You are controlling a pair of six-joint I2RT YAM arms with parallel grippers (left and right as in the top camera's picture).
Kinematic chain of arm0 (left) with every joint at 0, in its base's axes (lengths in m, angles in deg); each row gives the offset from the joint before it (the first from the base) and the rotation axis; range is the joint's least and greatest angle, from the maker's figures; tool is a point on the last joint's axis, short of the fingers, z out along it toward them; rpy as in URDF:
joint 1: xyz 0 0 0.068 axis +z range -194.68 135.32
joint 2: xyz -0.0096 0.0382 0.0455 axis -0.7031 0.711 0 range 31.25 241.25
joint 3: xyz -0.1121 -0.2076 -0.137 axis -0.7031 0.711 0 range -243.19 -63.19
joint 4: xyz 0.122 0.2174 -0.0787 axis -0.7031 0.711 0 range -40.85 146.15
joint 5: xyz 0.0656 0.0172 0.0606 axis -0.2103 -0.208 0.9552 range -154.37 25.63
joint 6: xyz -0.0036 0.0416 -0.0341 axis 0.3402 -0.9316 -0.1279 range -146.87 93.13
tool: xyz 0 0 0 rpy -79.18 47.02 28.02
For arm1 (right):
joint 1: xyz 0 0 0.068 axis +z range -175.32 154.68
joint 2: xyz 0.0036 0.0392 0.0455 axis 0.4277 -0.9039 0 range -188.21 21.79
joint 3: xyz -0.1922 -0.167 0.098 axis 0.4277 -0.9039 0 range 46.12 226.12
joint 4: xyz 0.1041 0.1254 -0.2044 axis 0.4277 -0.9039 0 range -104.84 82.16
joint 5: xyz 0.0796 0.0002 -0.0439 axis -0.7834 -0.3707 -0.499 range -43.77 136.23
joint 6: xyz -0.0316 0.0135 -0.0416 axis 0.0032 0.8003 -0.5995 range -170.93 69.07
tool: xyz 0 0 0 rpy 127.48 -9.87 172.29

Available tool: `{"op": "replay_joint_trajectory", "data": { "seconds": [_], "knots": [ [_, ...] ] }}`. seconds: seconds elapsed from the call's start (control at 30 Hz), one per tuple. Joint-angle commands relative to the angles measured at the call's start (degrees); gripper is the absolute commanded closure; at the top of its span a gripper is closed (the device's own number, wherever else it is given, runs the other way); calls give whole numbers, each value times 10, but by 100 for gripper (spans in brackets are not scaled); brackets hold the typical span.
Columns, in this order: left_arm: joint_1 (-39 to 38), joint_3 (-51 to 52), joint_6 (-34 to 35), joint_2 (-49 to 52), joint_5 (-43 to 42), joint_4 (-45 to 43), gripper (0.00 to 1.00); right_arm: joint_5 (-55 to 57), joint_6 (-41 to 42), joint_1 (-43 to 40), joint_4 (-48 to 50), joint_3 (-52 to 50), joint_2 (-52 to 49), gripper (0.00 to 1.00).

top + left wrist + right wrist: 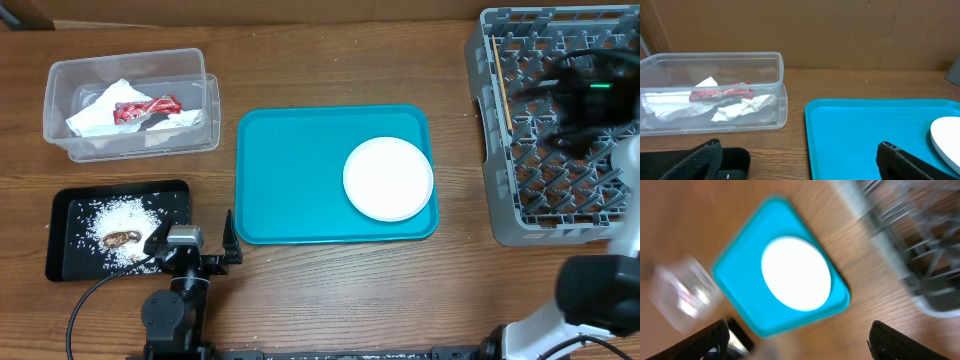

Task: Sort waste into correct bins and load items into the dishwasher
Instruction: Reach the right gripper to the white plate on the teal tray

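One white plate (388, 178), one teal tray (290, 170), one clear tub (125, 58), one black tray (70, 215), one grey rack (500, 150), one red wrapper (145, 106).

- no text, brand, number or sign readable in any view
- red wrapper (720, 93) in the clear tub (781, 75): pale markings on it, too small to read
- right wrist view is motion-blurred, nothing legible there

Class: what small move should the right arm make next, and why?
Probably bring the right gripper to the white plate: it is the only dish on the teal tray, not yet in the grey rack, and the gripper's jaws stand open and empty.
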Motion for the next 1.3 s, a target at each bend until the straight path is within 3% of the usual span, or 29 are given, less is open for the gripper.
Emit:
{"op": "replay_joint_trajectory", "data": {
  "seconds": [0.0,0.17,0.3,0.47,0.67,0.87,1.03,1.13,1.27],
  "knots": [
    [-4,2,-12,-7,4,1,0,76,10,122,26,-40,3,9],
    [-4,2,-12,-7,4,1,0,88,9,248,115,-49,2,2],
    [-4,2,-12,-7,4,1,0,142,26,314,153,-49,-2,6],
    [-4,2,-12,-7,4,1,0,345,196,340,79,-64,-7,8],
    [-4,2,-12,-7,4,1,0,337,209,333,76,-170,-7,10],
    [-4,2,-12,-7,4,1,0,256,208,332,162,-296,-7,22],
    [-4,2,-12,-7,4,1,0,250,202,325,221,-375,-7,41],
    [-4,2,-12,-7,4,1,0,234,202,314,252,-407,-7,42],
    [-4,2,-12,-7,4,1,0,198,202,296,298,-450,-7,53]
  ]
}}
